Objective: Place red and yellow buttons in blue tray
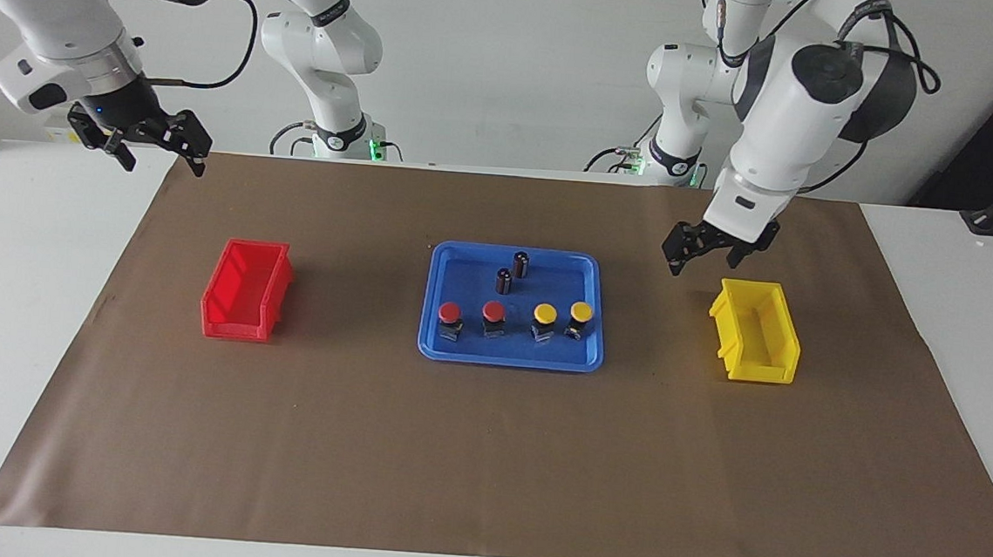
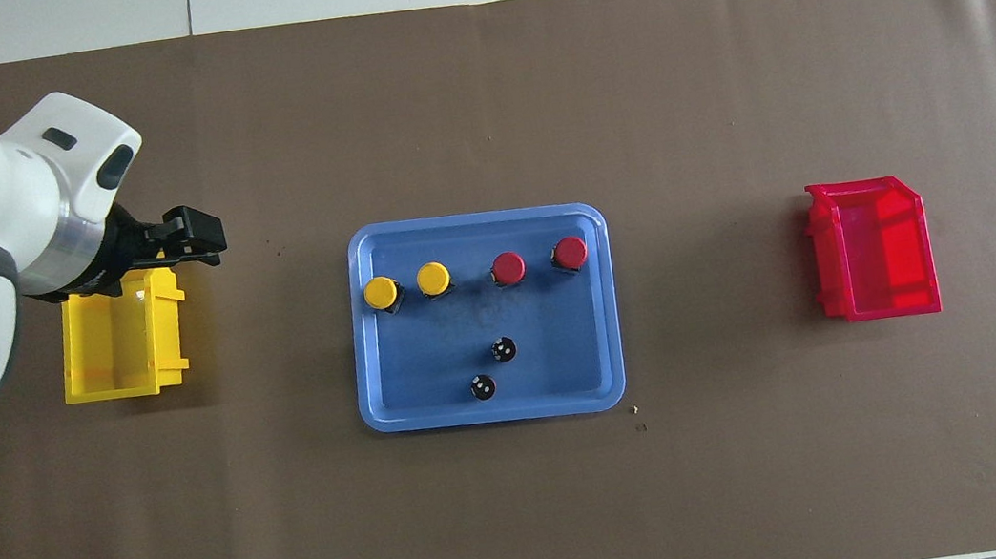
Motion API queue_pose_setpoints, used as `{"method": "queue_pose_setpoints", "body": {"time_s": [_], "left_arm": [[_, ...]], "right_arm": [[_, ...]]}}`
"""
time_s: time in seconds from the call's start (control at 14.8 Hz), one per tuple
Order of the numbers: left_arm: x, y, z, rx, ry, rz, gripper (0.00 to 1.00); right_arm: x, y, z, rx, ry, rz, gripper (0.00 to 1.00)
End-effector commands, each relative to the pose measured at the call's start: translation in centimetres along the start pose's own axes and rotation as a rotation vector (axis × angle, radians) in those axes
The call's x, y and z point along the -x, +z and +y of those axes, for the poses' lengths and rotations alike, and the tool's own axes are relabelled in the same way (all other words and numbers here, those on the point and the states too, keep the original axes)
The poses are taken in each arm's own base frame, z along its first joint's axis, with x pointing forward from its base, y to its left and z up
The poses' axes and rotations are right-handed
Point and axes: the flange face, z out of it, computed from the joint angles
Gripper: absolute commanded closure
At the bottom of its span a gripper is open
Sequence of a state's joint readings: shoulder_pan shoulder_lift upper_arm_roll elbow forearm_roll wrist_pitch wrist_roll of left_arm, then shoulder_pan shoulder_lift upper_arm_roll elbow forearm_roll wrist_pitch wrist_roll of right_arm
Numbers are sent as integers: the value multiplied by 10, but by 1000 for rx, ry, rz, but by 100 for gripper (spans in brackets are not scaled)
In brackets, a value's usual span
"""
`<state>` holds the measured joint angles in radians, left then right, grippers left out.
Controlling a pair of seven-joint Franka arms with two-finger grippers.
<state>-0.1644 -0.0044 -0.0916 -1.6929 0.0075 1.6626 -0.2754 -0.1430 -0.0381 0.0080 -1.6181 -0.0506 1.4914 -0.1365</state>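
Two red buttons point(image 1: 449, 313), two yellow buttons point(image 1: 545, 314), two dark cylinders point(image 1: 520, 264), two bins point(image 1: 246, 302), one tray point(image 1: 445, 262).

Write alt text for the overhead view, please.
A blue tray on brown paper holds two yellow buttons, two red buttons and two dark cylinders. The left tool hangs over a yellow bin; a red bin sits toward the right arm's end.

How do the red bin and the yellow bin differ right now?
The red bin sits toward the right arm's end of the table with nothing over it; the yellow bin sits toward the left arm's end, with the left end effector over its edge farther from the robots. They also differ in colour. Both look empty, rest on the brown paper beside the blue tray, and match in shape.
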Motion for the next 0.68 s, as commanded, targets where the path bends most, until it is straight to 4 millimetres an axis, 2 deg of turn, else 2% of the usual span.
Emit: {"method": "queue_pose_setpoints", "body": {"time_s": [0.0,0.14,0.27,0.34,0.61], "left_arm": [[3,-31,-60,-9,147,-10,0],[-2,-52,-97,-9,141,13,0],[-6,-54,-123,-3,95,22,0],[-6,-53,-129,-6,90,17,0],[-3,-56,-124,-6,161,20,0]], "right_arm": [[0,-3,1,10,-5,-9,0],[0,-3,0,5,-2,-10,0],[0,-3,-1,-3,-3,-11,0],[0,-3,-1,-3,-4,-11,0],[0,-3,-6,-5,-18,-10,0]]}}
